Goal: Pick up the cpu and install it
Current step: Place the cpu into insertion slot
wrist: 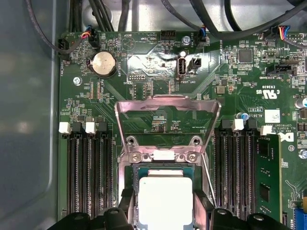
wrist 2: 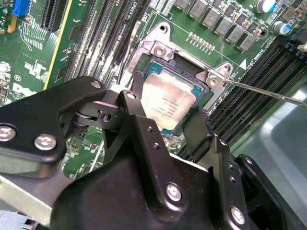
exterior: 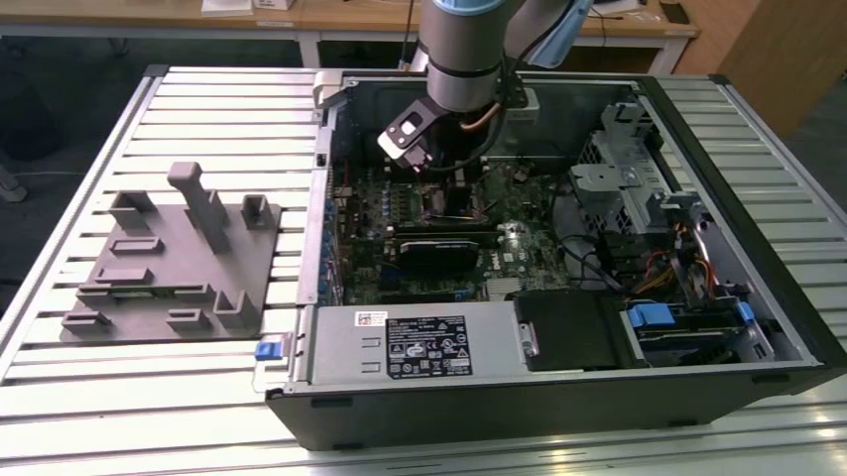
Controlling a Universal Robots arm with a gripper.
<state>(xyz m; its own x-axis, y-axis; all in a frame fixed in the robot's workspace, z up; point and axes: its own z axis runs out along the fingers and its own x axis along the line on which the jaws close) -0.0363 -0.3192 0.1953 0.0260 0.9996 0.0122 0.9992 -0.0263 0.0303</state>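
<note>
We log: black gripper [wrist 2: 166,108] jaws open around square silvery cpu [wrist: 164,201] in socket [wrist: 163,156]; shiny metal load plate [wrist: 166,102] hinged open.

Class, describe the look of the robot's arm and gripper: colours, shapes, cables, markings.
The arm is a silver-grey cylinder with a pale blue joint cap and a black ring; thin cables run beside its wrist. The gripper is matte black, built of angular linked plates with silver screws.
</note>
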